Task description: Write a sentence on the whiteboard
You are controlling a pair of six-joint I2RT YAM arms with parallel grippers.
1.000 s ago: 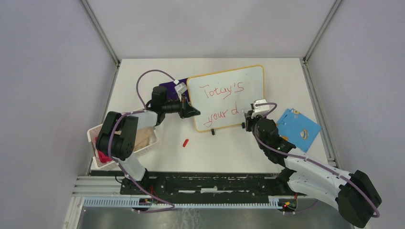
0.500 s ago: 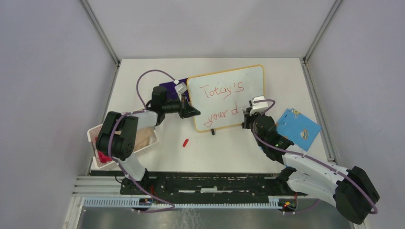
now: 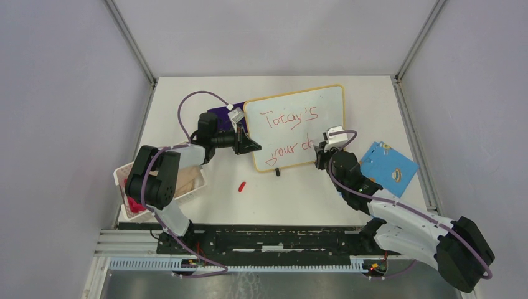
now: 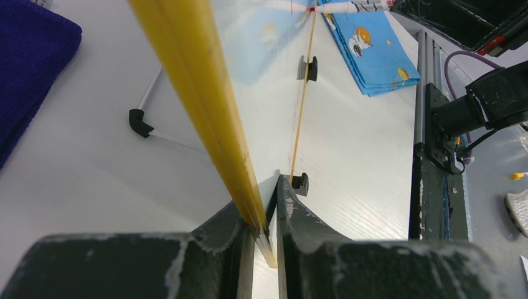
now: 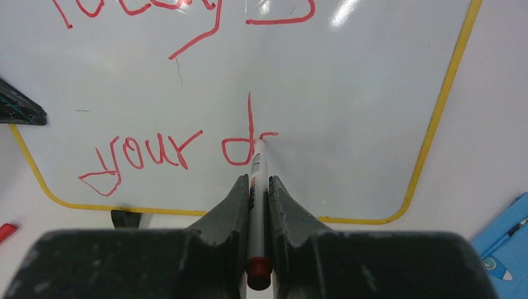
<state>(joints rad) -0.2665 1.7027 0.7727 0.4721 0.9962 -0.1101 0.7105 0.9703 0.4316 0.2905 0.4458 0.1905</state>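
The whiteboard (image 3: 324, 106) stands propped and tilted back on its small feet, in the middle of the tabletop toward the far edge. The sentence (image 3: 292, 118) runs in red over two lines, the lower one unfinished after "your d".

The left claw (image 3: 248, 146) is nearly closed and pinches the yellow frame on the board's left edge. The right claw (image 3: 322, 153) is clamped just as narrowly on a red marker (image 5: 257, 163), whose tip touches the glossy face just right of the "d".

The board looks light and stiff, with a slick face, so pen pressure could probably slide or tip it. The frame edge is the sensible hold, since it leaves the writing face free. The marker is thin and smooth. A grip along its barrel with the tip well clear seems right, and light pressure should do.
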